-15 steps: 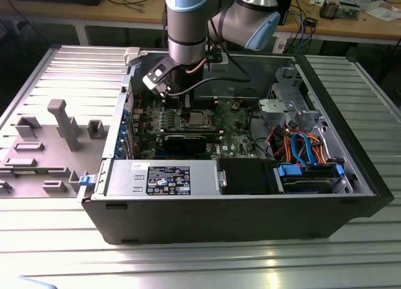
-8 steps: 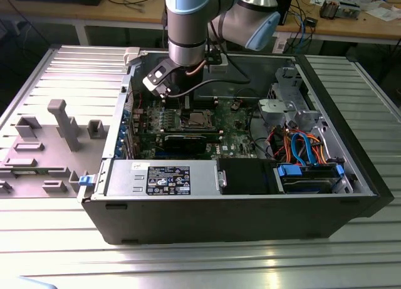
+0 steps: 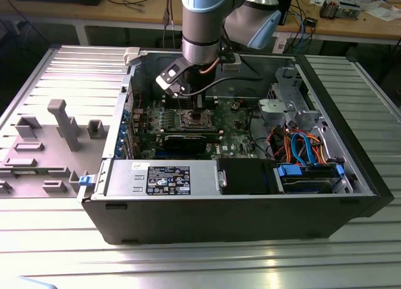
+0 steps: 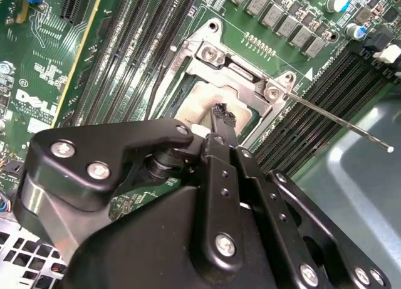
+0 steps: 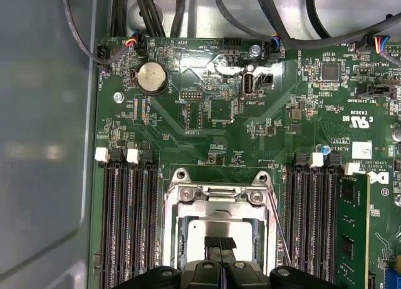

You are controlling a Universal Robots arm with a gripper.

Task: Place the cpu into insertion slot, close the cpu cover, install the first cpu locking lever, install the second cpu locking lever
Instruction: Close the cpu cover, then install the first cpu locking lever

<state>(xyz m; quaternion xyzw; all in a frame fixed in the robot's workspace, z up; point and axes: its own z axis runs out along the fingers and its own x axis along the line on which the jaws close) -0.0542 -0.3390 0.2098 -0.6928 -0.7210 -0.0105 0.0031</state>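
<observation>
The cpu lies flat in the insertion slot on the green board, its silvery top showing through the window of the cpu cover. The cover lies down around the chip. My gripper is shut, its black tips together on or just above the chip's top with nothing between them. One thin locking lever juts out free over the memory slots; in the first wrist view the lever runs along the socket's side. In the exterior view the gripper hangs over the socket inside the open case.
Black memory slots flank the socket, with one green module seated. The case holds a power supply, a black graphics card and a drive cage with coloured cables. A grey fixture plate lies at the exterior view's left.
</observation>
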